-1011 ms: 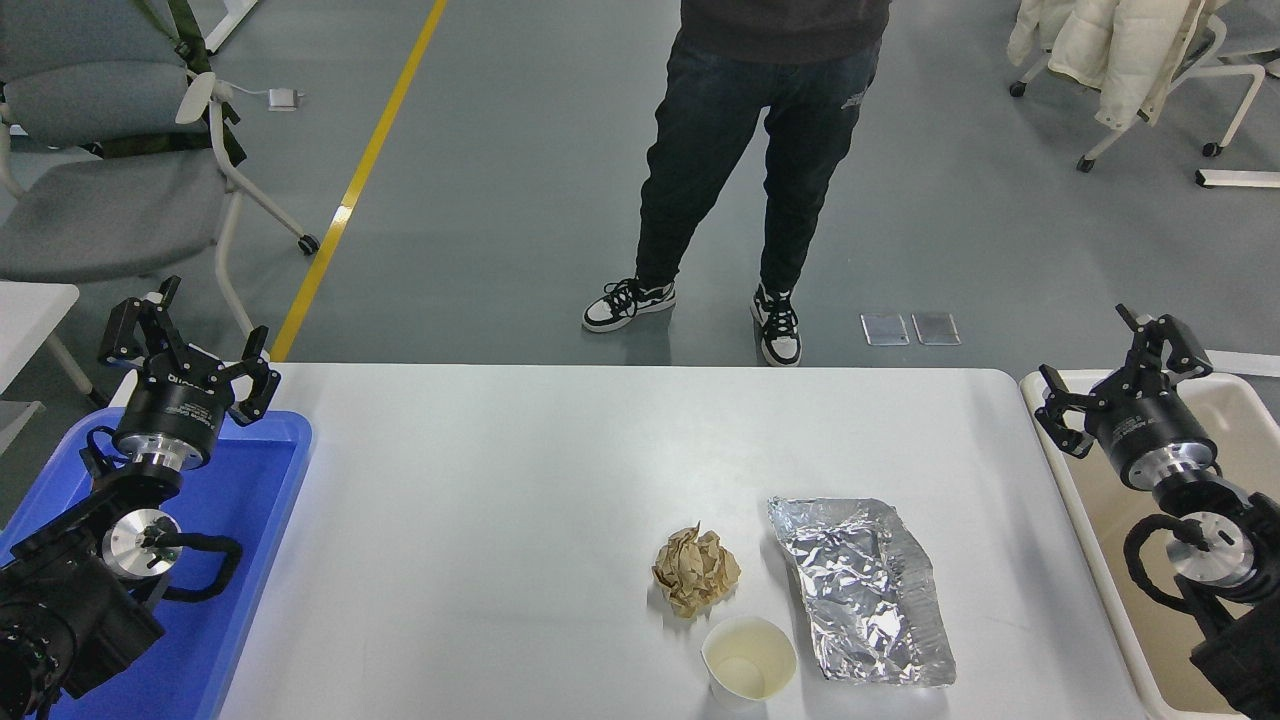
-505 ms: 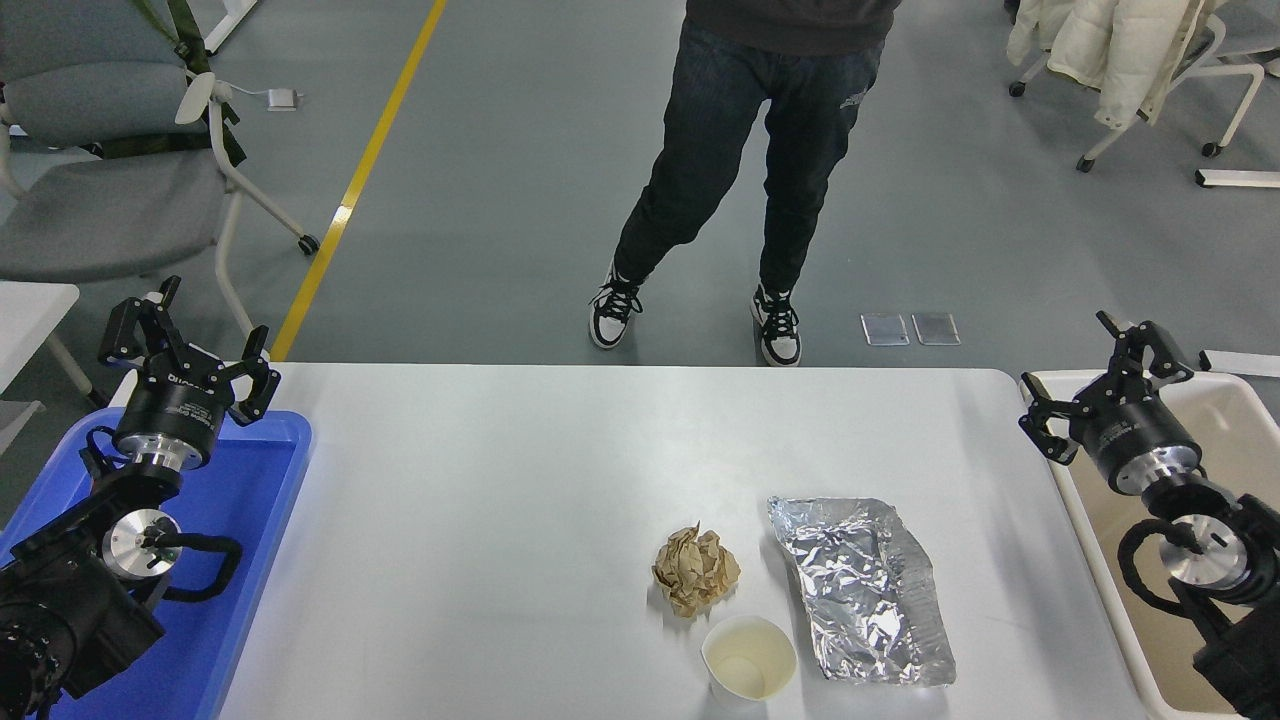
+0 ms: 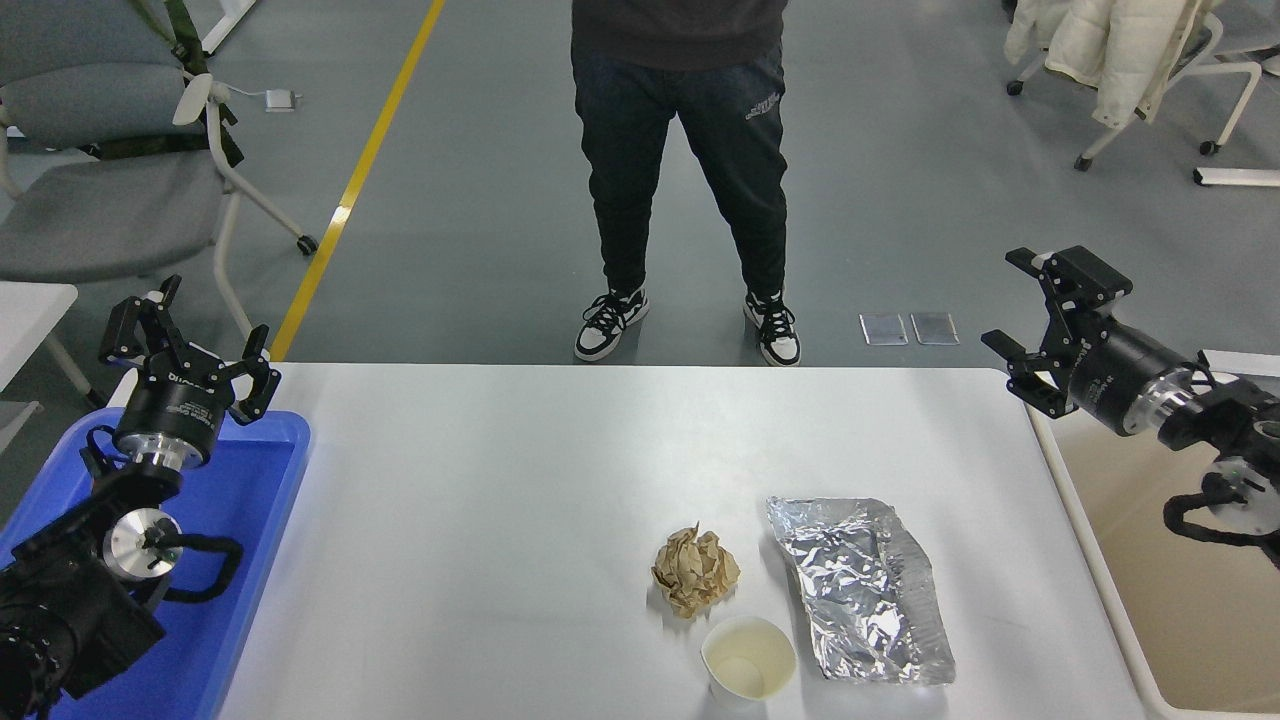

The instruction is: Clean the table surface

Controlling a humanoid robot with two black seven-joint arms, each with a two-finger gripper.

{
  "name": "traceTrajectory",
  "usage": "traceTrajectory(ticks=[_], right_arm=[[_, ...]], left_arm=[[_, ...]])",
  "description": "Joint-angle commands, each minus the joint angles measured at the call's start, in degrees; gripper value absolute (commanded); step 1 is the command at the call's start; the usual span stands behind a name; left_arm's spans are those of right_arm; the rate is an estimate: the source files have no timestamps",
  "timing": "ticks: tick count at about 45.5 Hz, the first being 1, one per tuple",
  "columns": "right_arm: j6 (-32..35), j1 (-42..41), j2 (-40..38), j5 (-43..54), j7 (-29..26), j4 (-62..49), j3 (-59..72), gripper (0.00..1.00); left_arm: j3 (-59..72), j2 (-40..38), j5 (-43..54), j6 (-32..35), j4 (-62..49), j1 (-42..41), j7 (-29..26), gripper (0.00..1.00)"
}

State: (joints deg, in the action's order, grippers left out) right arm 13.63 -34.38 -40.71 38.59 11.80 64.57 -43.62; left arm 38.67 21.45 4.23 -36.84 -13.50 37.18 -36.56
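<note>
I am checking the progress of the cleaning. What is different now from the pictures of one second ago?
The right gripper rose and swung left, from above the beige bin toward the table's far right corner, open and empty. The person behind the table stepped left. The left gripper stayed open over the blue tray. The crumpled paper ball, foil sheet and paper cup lie untouched on the table surface.

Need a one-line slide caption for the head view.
Right gripper open above table surface; crumpled paper, cup, foil uncleared.

Matt smooth table surface [image 3: 480,500], crinkled shiny foil [image 3: 865,590], crumpled brown paper [image 3: 695,570]
</note>
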Motion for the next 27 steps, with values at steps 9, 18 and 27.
traceTrajectory(ticks=[9,18,27], right_arm=[[2.72,-1.47,-8.69,18.8,-2.66,22.79,11.1,1.0],[2.98,-9.29,-9.3,23.09,-3.97,23.68,20.31,1.0],[2.89,-15.89,-11.67,35.22,-4.15,29.56,30.53,1.0]], left_arm=[[0.0,0.0,-0.01,-0.16,-0.04,0.0,0.0,1.0],[0.0,0.0,-0.01,-0.16,0.05,0.08,0.0,1.0],[0.0,0.0,-0.01,-0.16,0.05,0.0,0.0,1.0]])
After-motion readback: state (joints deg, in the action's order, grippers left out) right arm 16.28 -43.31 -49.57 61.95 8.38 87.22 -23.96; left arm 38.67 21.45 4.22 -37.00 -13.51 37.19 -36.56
